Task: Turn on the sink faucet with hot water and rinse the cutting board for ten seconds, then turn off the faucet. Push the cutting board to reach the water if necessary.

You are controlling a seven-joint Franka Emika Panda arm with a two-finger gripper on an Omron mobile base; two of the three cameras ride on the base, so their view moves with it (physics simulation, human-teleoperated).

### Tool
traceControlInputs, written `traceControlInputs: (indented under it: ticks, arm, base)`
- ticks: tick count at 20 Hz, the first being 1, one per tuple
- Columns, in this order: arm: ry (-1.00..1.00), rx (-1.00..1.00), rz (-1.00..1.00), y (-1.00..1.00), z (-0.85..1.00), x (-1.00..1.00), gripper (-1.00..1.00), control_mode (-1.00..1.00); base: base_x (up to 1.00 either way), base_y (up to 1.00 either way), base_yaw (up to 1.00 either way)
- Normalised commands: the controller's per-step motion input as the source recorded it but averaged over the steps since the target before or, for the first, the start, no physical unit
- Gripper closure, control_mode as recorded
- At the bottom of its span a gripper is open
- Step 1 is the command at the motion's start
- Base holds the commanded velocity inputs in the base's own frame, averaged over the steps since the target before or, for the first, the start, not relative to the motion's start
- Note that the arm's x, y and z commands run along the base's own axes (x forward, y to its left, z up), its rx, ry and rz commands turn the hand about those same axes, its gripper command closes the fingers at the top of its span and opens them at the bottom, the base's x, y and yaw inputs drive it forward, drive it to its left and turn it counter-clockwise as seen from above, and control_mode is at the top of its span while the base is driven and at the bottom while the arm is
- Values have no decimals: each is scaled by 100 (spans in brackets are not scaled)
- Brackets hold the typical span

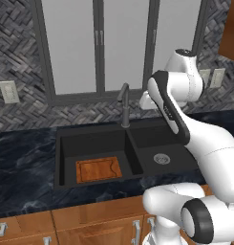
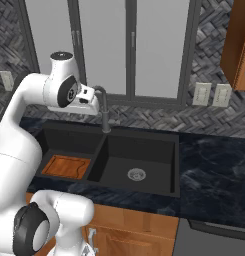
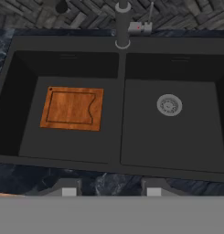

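The dark grey faucet (image 1: 124, 103) (image 2: 104, 114) (image 3: 123, 23) stands behind the centre divider of the black double sink (image 1: 92, 136) (image 2: 144, 145) (image 3: 121, 68). Its small side lever (image 3: 141, 27) points toward the right basin, and no water runs from the spout. The reddish-brown cutting board (image 1: 98, 169) (image 2: 67, 166) (image 3: 72, 109) lies flat on the left basin's floor. A round metal drain (image 1: 161, 158) (image 2: 136, 174) (image 3: 169, 104) sits in the right basin. My gripper (image 3: 109, 188) hangs open high above the sink's front edge, looking down, with nothing between its fingers.
Dark marble counter (image 1: 23, 162) (image 2: 214, 165) surrounds the sink. Behind it are a herringbone tile wall with outlets (image 1: 9, 92) (image 2: 201, 94) and a large window (image 1: 97, 43). Wooden cabinet fronts (image 1: 90, 220) run below, and a wooden wall cabinet (image 2: 239, 45) hangs at the right.
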Motion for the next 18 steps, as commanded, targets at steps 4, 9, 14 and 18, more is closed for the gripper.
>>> traceControlInputs:
  ticks: [4, 9, 14, 18]
  arm:
    - [1, 0, -2, 0, 0, 0, -100, -100]
    - [0, 1, -3, 0, 12, 0, -100, -100]
    - [-6, 1, 0, 0, 34, 0, -100, -100]
    - [0, 1, 0, 0, 31, 0, -100, -100]
  base:
    - [0, 0, 0]
    - [0, 0, 0]
    - [0, 0, 0]
    - [0, 0, 0]
